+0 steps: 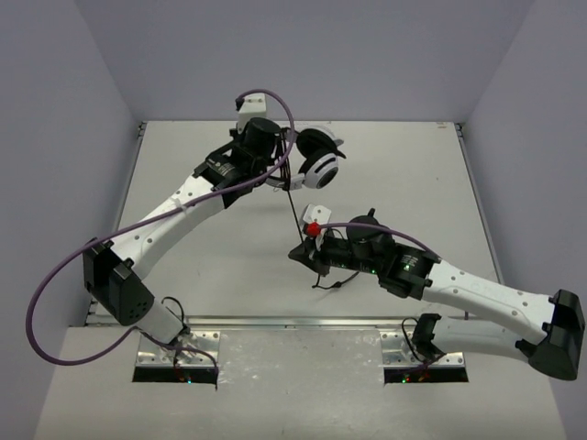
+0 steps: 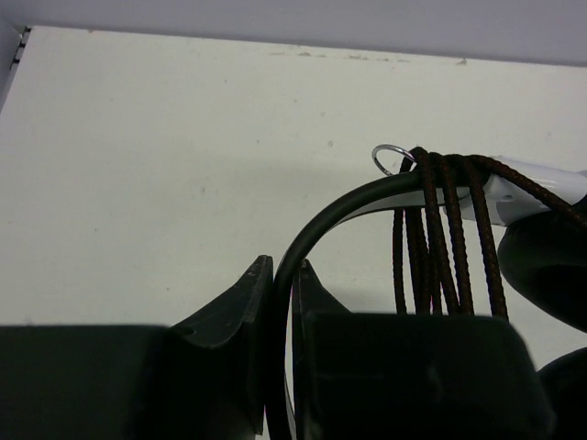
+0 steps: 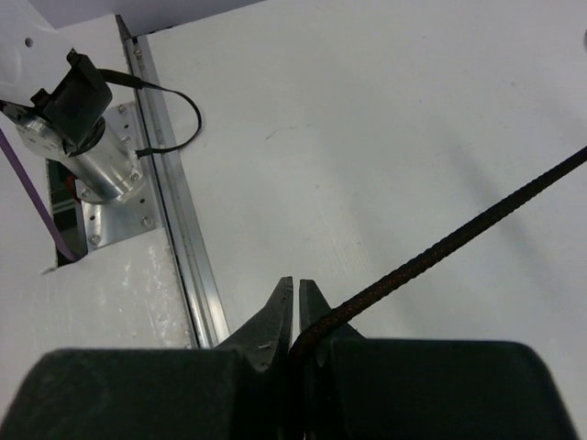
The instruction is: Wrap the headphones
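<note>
Stretching straight, cord [image 3: 440,246] runs nearward from headphones [image 1: 321,158].

thin black cord [image 3: 440,244]: braided, rough weave | thin black headband [image 2: 282,284]: smooth, glossy plastic | white tabletop [image 2: 165,165]: matt | silver rail [image 3: 179,229]: brushed metal

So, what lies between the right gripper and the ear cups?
Only the thin black cord, running from the right gripper up to the headphones over bare table; the top view shows it.
</note>
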{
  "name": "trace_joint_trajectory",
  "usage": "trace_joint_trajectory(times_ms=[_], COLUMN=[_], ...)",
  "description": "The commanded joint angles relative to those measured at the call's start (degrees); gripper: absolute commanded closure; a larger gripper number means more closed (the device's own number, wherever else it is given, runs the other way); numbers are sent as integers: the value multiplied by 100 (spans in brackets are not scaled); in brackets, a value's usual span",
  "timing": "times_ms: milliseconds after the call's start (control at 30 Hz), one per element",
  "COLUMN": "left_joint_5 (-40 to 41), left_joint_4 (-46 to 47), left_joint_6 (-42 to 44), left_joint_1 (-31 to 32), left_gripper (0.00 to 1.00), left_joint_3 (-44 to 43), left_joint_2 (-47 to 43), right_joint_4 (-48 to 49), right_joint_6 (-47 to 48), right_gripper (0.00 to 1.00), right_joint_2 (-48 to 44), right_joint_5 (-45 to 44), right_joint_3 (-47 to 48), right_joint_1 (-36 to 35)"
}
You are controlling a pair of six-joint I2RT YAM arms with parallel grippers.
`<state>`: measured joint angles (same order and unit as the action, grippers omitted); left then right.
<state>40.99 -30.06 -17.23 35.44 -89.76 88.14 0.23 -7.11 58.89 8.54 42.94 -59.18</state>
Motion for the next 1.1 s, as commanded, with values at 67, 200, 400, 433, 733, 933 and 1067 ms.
trace_joint_trajectory(times_ms=[67,200,400,433,733,933,1067], left_joint_5=[1051,735,709,682,190,-513,-399], left_joint_4=[1732,1715,1732,1723,2467,4417,5281], left_joint_6=[-236,-745,-755,-746,-764,41,905], left_joint_1=[-485,-705,-775,-767,-749,-293,567], left_gripper=[100,100,100,100,100,100,100], left_joint_3=[695,1135,1144,1153,2897,4543,5212], left_joint_2=[-218,-280,-122,-104,-463,-1193,-1859], right_joint_4=[-971,-1174,-796,-822,-2649,-3442,-3197], right_joint_6=[412,422,158,193,1597,2898,3655], right_gripper=[97,94,98,98,98,98,98], right_joint_2=[-133,-97,-413,-431,-19,1016,1439], right_joint_5=[702,799,1080,1054,-729,-2133,-2909], right_joint_3=[847,954,531,549,2489,3949,4222], right_joint_1=[-393,-410,-419,-419,-428,-428,-384])
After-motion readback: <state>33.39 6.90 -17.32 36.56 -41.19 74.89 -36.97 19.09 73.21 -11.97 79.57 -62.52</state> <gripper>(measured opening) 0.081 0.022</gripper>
